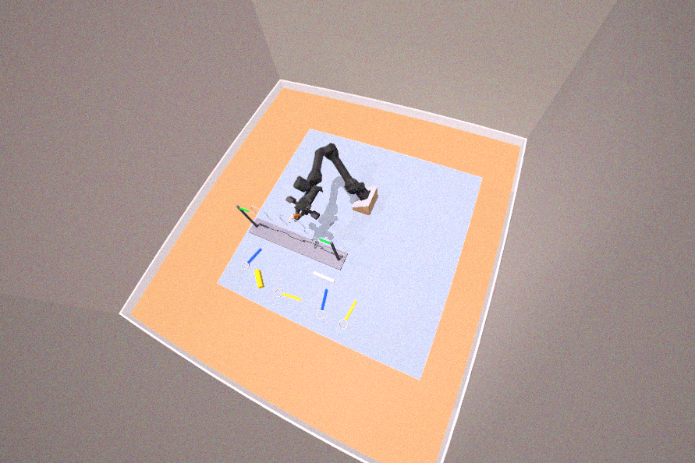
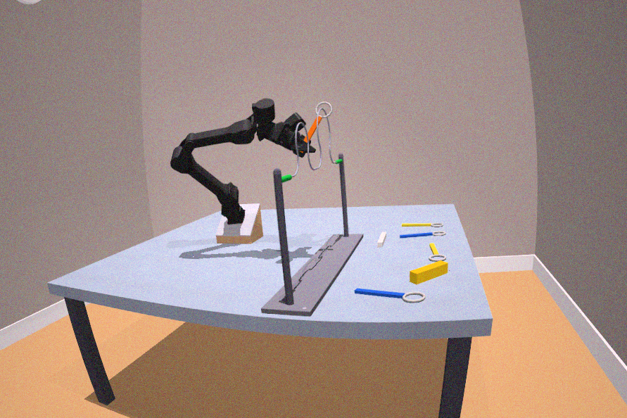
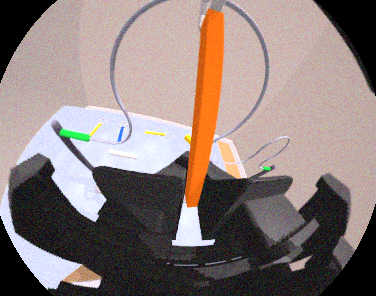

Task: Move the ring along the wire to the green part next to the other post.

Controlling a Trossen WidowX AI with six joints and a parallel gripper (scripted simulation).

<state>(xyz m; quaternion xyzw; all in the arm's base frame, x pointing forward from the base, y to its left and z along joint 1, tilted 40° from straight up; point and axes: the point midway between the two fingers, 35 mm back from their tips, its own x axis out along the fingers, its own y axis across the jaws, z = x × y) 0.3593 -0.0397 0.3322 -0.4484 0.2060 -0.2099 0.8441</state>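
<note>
My gripper is shut on the lower end of the orange handle. The handle tilts up to the pale ring, which surrounds the top of the tall wire hump in the exterior view; its exact clearance is too small to tell. The grey wire arches around the handle in the wrist view, where the ring is mostly cut off. One green part is beside the far post; the other green part is beside the near post.
The posts stand on a grey base plate. Beyond it lie a white bar, a yellow block, and several blue and yellow ring tools. The lower wire hump is close beside my gripper in the exterior view.
</note>
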